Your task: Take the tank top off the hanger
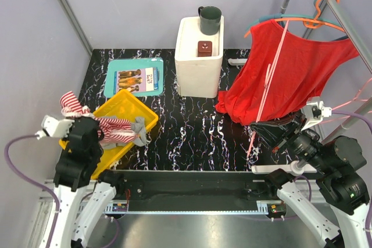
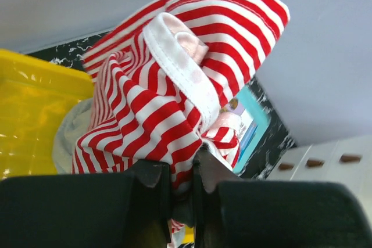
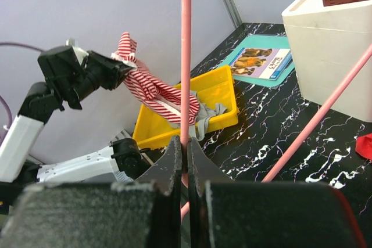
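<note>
Up on the right-hand rail the tank top point(image 1: 290, 74) hangs from its hanger point(image 1: 317, 23), so the right gripper point(image 3: 185, 155), pinched on a pink hanger point(image 3: 185, 56), should pull slowly sideways, with the left gripper point(image 2: 181, 169) clutching striped cloth point(image 2: 168, 85).

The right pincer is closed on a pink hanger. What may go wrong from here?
1. The right pincer grips only the pink hanger, not the red tank top; a pull may slip or bend it.
2. The hanger may come down with the top.
3. The left pincer holds the striped cloth, so it cannot steady anything.
</note>
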Robot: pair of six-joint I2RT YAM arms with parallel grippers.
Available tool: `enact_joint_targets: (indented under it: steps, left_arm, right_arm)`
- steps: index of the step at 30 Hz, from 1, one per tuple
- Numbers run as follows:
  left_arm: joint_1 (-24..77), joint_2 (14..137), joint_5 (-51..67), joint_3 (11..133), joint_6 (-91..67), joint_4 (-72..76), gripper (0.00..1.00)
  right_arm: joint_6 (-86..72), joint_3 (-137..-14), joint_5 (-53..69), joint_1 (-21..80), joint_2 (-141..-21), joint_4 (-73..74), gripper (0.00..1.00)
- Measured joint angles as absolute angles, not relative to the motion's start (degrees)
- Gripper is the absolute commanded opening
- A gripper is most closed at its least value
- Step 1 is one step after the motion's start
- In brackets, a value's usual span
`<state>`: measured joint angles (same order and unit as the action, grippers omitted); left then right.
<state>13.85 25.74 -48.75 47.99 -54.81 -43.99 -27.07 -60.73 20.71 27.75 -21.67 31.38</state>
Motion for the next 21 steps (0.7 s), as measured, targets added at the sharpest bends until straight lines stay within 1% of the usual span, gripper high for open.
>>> enact_joint_targets:
  steps: [3,6,14,21]
  left_arm:
    - [13.8,21.8,-50.5,43.6,-57.7,-43.1,0.02]
    - [13.8,22.8,-50.9,42.1,-56.0,-42.1,0.01]
    - [13.8,37.8,-49.1,53.2,-30.3,-35.6,0.0]
    - [13.7,36.6,-46.7,53.5,-8.3,-32.4,0.0]
  right_arm:
    - [-27.2,-60.7,20.8,27.7,-21.7,31.4,0.0]
    - [-27.4,-60.6,21.1,27.7,-21.6,31.4,0.0]
    - [-28.1,-59.1,22.3,27.7,-21.3,31.4,0.0]
    - [-28.1,-58.9,25.3,27.7,-22.3,31.3,0.0]
